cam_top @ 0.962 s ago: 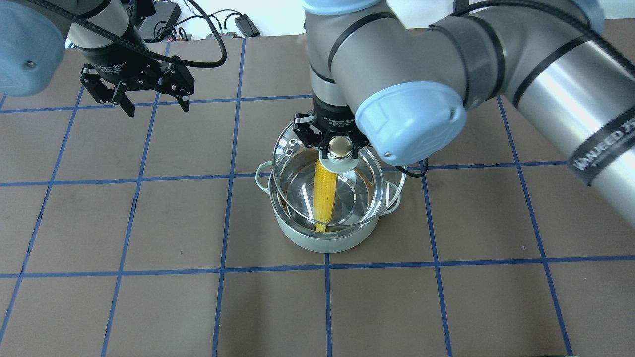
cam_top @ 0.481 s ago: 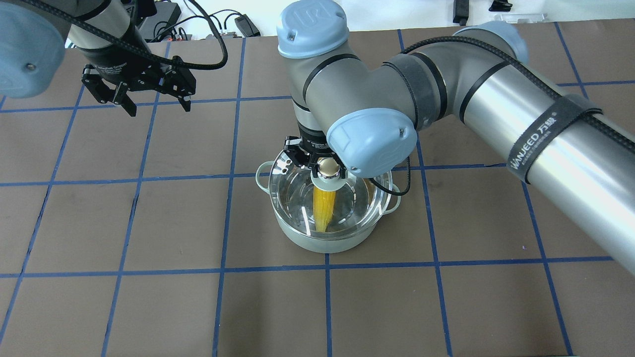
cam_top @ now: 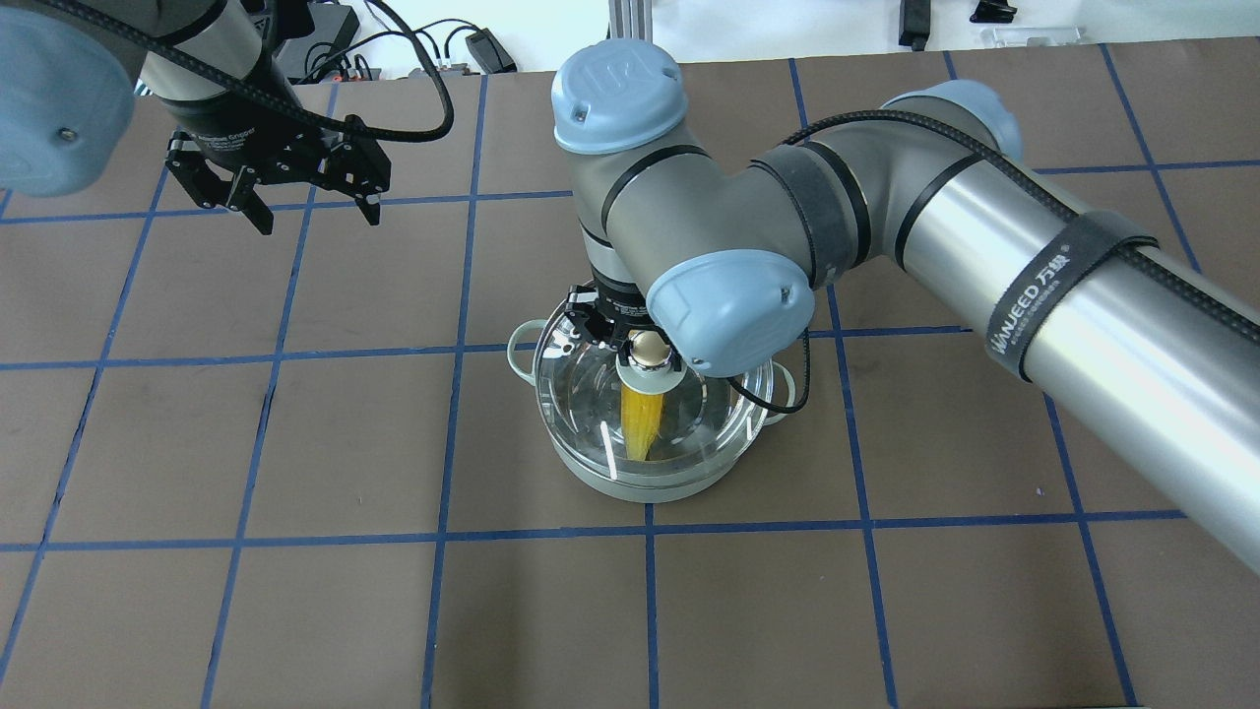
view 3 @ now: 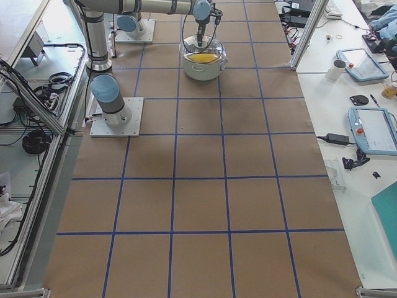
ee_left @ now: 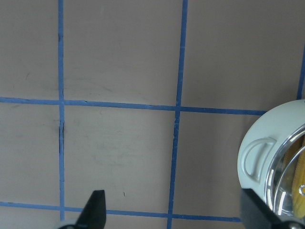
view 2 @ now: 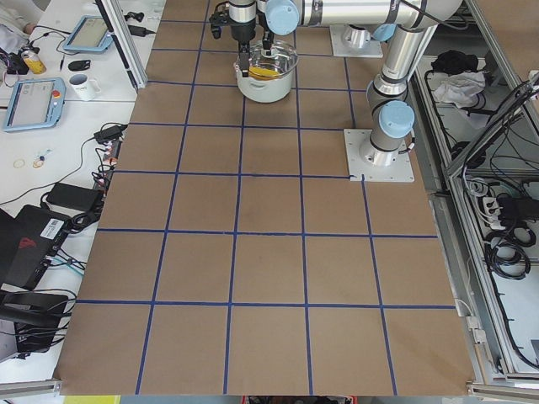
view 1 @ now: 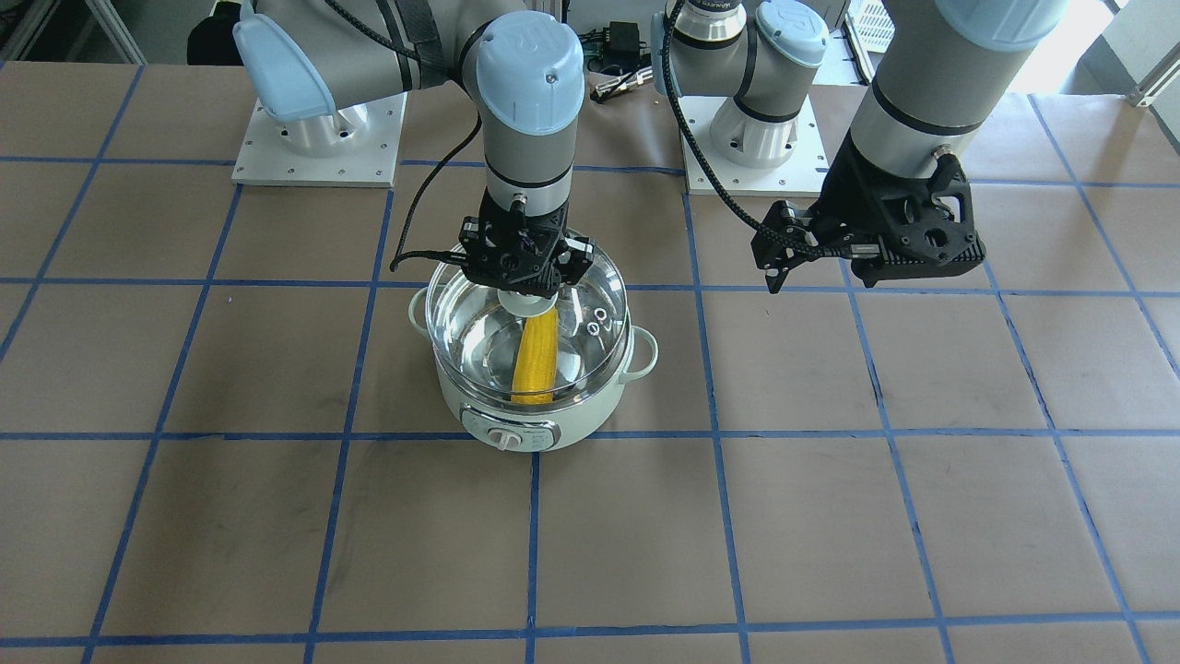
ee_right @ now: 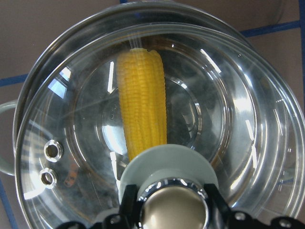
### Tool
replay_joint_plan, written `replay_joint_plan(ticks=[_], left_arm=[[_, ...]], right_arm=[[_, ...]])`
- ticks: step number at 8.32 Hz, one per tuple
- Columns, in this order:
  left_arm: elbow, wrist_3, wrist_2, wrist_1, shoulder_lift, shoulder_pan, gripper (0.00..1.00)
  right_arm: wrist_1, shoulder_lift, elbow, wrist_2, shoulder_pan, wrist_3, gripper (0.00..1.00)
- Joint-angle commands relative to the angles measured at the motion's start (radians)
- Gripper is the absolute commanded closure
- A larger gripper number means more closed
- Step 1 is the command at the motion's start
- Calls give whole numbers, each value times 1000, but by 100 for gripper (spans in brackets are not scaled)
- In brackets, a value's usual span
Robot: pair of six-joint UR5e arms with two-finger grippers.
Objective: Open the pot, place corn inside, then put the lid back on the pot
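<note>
Holding lid (cam_top: 581, 394) by knob (ee_right: 174, 209), right gripper (cam_top: 645, 349) pinching | lid centred over pot (cam_top: 630, 489) rim, contact unclear | corn (cam_top: 640, 425) inside | left gripper (cam_top: 315, 209) spread, upper left

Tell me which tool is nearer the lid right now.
Right. The right tool is shut on the lid at its knob, directly over the pot; the left tool hangs open above the table, well off to the pot's side.

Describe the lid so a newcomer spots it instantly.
Find the mint-green pot on the blue-gridded table. The lid is the clear glass disc over its mouth, held from above by the right gripper. Only it is see-through, showing the yellow corn beneath.
</note>
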Motion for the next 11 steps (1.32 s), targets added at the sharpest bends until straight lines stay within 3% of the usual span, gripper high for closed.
replay_joint_plan(ticks=[1, 11], left_arm=[[0, 0, 6, 0, -1, 1, 0], [2, -1, 7, 0, -16, 2, 0]], right_arm=[[-47, -2, 20, -6, 1, -3, 100], [-51, 6, 21, -11, 16, -5, 100]])
